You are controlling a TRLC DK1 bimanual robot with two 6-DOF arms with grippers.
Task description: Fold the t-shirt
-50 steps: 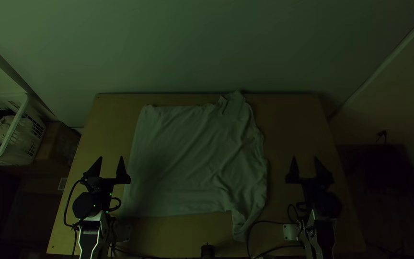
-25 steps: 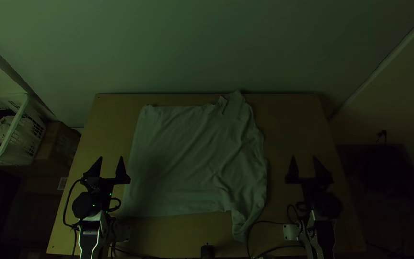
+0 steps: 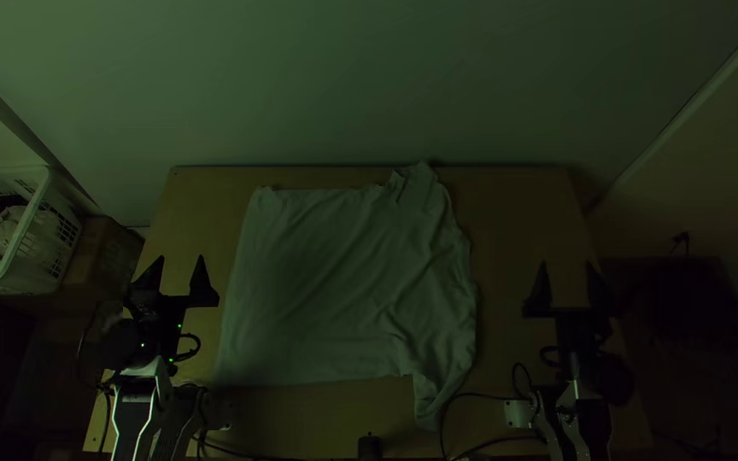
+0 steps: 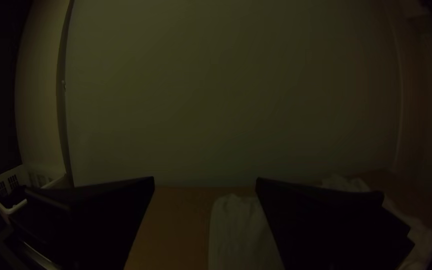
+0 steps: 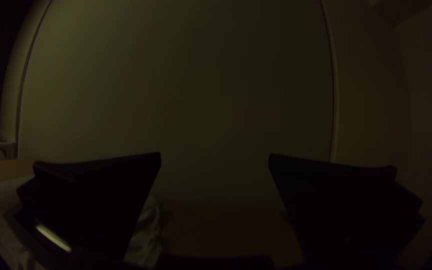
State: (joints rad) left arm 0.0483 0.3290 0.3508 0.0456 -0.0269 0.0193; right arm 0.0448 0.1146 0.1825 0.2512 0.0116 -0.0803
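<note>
At the near edge of the counter (image 3: 190, 201), around its middle, stands a small dark object (image 3: 370, 446); what it is cannot be made out. To its right a black cable (image 3: 471, 394) curves across the wood to a small pale plate (image 3: 518, 413) beside the right arm (image 3: 578, 423). The left arm (image 3: 134, 418) reaches in from the near left corner.

Farther in, the left claw (image 3: 179, 259) hangs on the left side, near the t-shirt, its two black fingers wide apart with nothing gripped. The right claw (image 3: 567, 265) is on the right side, its fingers apart too and holding nothing. Both point toward the far side.

The t-shirt (image 3: 343, 282) lies spread out between the two claws, a little left of the counter's middle. Its left part is fairly smooth; the right part is creased, with a rippled edge. At the near right a narrow part sticks out toward the near edge, close to the cable. Another part sticks out at the far right, up to the counter's far edge, with a small turned-up bit next to it.

Off the counter to the left, a white slatted basket (image 3: 55, 256) holds dark and pale cloth, with a brown box (image 3: 111, 256) just beside it. Past the far edge rises a plain pale wall (image 3: 369, 85).
</note>
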